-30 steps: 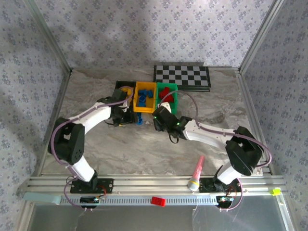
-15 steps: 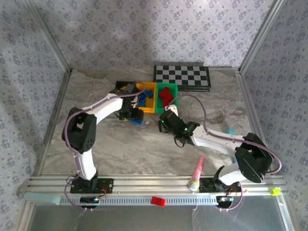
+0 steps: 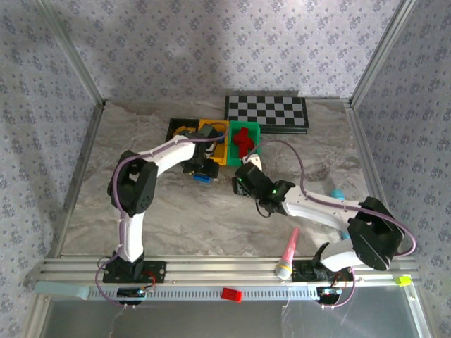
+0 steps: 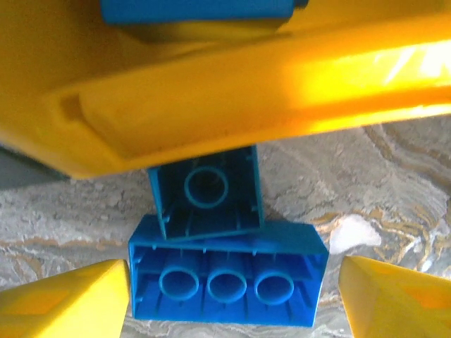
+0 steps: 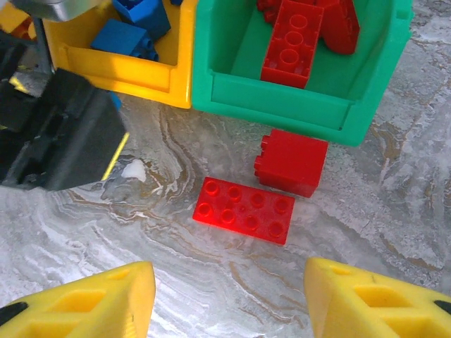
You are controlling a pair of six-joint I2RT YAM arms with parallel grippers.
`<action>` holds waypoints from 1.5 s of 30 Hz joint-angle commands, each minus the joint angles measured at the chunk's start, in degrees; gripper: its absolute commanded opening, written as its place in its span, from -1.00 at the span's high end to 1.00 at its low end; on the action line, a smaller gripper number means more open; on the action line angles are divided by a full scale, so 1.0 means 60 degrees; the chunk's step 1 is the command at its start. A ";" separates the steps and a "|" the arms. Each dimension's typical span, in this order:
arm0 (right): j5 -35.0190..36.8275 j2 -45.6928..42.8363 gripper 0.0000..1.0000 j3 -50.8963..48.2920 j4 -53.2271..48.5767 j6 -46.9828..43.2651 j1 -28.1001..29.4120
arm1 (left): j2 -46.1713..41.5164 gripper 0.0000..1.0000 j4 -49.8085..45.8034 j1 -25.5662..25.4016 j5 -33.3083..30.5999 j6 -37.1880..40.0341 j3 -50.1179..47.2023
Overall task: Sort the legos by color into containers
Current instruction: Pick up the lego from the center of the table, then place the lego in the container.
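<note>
Two blue legos lie on their sides against the outer wall of the yellow container point(image 4: 232, 91): a long one point(image 4: 225, 282) and a short one point(image 4: 208, 193) leaning on it. My left gripper point(image 4: 232, 306) is open, and the long blue brick sits between its fingers with a gap on the right. A flat red lego point(image 5: 243, 209) and a square red one point(image 5: 290, 160) rest on the table in front of the green container point(image 5: 303, 98), which holds red bricks. My right gripper point(image 5: 229, 303) hovers open just short of the flat red brick.
The black container point(image 3: 180, 130), yellow container point(image 3: 215, 141) and green container point(image 3: 243, 144) stand in a row, with a checkerboard point(image 3: 266, 111) behind them. The left gripper's black body point(image 5: 56, 134) is close to the right gripper. A pink marker point(image 3: 289, 246) lies near the front right.
The left gripper has moved right, from before the black container to the yellow one, and its jaws have spread. The right gripper has backed off the green container and widened.
</note>
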 commanded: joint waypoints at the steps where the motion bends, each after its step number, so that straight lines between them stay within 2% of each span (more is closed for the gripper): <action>1: 0.0332 -0.0303 -0.20 -0.0119 -0.0070 0.0232 0.0072 | 0.0218 -0.54 -0.0586 0.0011 -0.0468 0.0230 0.0358; 14: 0.0393 -0.0228 -0.18 -0.0043 -0.0211 0.0337 0.0074 | 0.0335 -0.52 -0.0447 -0.0087 -0.0389 0.0139 -0.0060; 22: 0.0405 -0.0192 -0.16 -0.0021 -0.0274 0.0380 0.0087 | 0.0300 -0.38 -0.0268 -0.0180 -0.0103 -0.0001 -0.0437; 24: 0.0406 -0.0183 -0.15 -0.0015 -0.0240 0.0377 0.0087 | 0.0258 -0.23 -0.0270 -0.0181 -0.0012 -0.0030 -0.0487; 26: 0.0392 -0.0192 -0.15 -0.0018 -0.0223 0.0366 0.0087 | 0.0186 -0.21 -0.0266 -0.0209 0.0021 -0.0044 -0.0528; 32: 0.0376 -0.0150 -0.15 0.0017 -0.0191 0.0336 0.0072 | -0.0369 -0.19 -0.0273 -0.0223 0.0200 -0.0175 -0.0649; 39: 0.0224 -0.0036 -0.15 0.0058 -0.0153 0.0349 -0.0038 | -0.1808 -0.20 -0.0070 -0.0416 0.0287 -0.0447 -0.0699; 45: 0.0188 -0.0037 -0.14 0.0152 -0.0214 0.0293 -0.0007 | -0.2086 -0.19 -0.0176 -0.0394 -0.0172 -0.0171 0.0501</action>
